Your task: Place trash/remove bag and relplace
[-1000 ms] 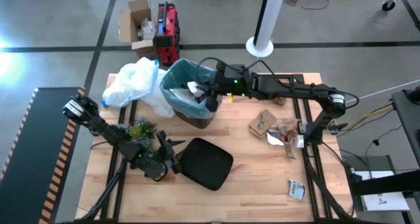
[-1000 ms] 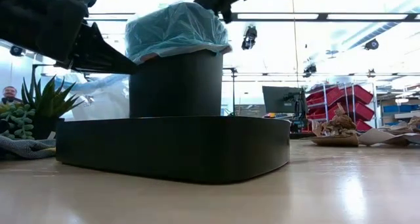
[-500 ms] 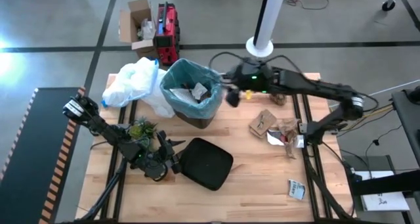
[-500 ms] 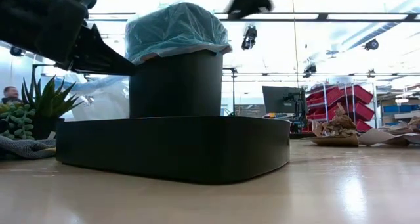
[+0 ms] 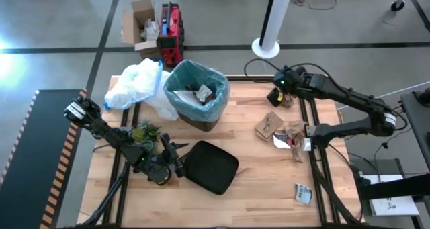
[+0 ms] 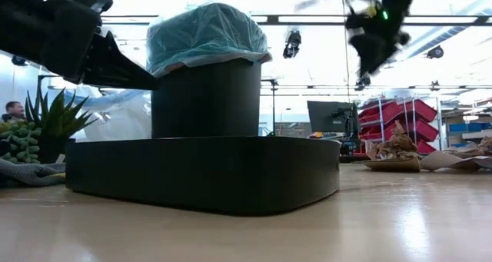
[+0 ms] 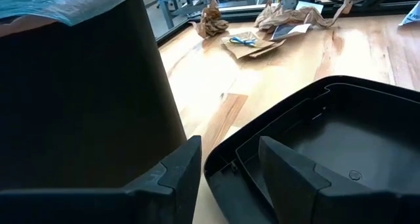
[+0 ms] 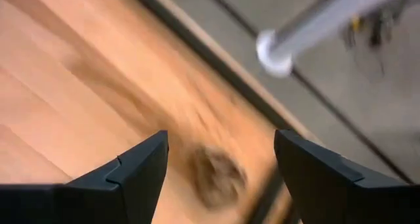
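Leaving one printed packet [image 5: 304, 193] lying alone near the front edge of the counter [image 5: 255, 182], well apart from everything else. Resting the left gripper [image 5: 173, 166] low beside the plant [image 5: 144, 131], jaws parted astride the rim of the flat black lid [image 5: 211, 167], with no telling whether either jaw is touching it. Passing mid-counter over crumpled brown paper pieces [image 5: 270, 125] and a wrapper just beside them, none yet collected. Keeping the dark bin [image 5: 201, 119] upright behind the lid, lined with the light-blue bag [image 5: 216, 98] folded over its rim and already carrying some trash [image 5: 200, 93] inside. Hovering the right gripper [image 5: 275, 96] above the far edge of the counter, jaws spread wide and empty, just beside another crumpled brown scrap [image 5: 287, 101]. Showing a white plastic bag [image 5: 134, 84] heaped at the far left corner, against the bin. Judging from all this: working through the trash-loading step, with bag removal and replacement not yet begun. Calling next, most likely, for lowering the open right jaws around the nearby scrap, closing gently on so light and springy a piece, and carrying it high enough to clear the bag's rim before letting go over the bin.
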